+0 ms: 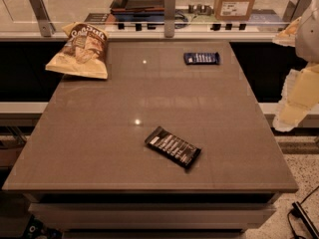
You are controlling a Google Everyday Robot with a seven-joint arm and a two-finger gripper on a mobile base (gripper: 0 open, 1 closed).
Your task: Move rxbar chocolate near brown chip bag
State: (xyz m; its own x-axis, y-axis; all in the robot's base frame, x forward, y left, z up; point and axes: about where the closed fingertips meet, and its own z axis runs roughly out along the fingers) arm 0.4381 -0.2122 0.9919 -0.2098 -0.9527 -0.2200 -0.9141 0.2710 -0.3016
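Note:
The rxbar chocolate (173,147) is a flat black wrapper with white lettering. It lies at an angle on the brown table (99,133), front of centre. The brown chip bag (81,50) is tan-yellow with a brown panel and lies at the table's far left corner. The two are far apart. My gripper (294,103) hangs with the pale arm at the right edge of the view, off the table's right side, well away from the bar and holding nothing that I can see.
A small dark blue bar wrapper (201,58) lies at the far right of the table. Behind the table runs a glass rail with metal posts (170,14), and a cardboard box (234,3) stands beyond it. Cables (301,215) lie on the floor at lower right.

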